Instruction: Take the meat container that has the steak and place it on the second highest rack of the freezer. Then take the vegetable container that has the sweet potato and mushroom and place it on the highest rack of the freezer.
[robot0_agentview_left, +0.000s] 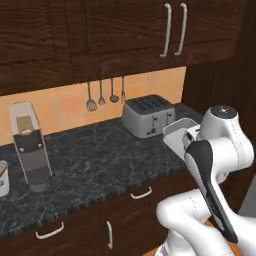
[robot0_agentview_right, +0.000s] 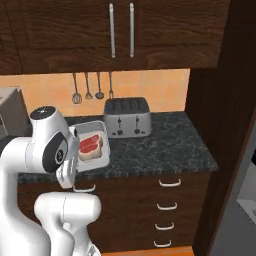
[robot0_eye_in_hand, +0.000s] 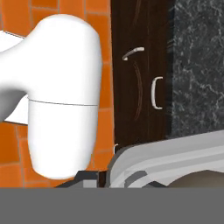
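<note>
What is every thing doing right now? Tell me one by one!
meat container: lifted off the counter, tilted, carried by the arm
steak: lying inside the container
tool: shut on the container's rim
toaster: standing on the counter, slots empty
upper cabinet doors: closed
drawers: closed
hanging utensils: on the wall

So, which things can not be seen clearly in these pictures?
- Fingers: hidden in both base views behind the arm and the meat container; their grip on it is not shown.
- Meat container: left base view, contents hidden by the arm.
- Freezer: right base view, cut by the edge; racks unseen.
</note>
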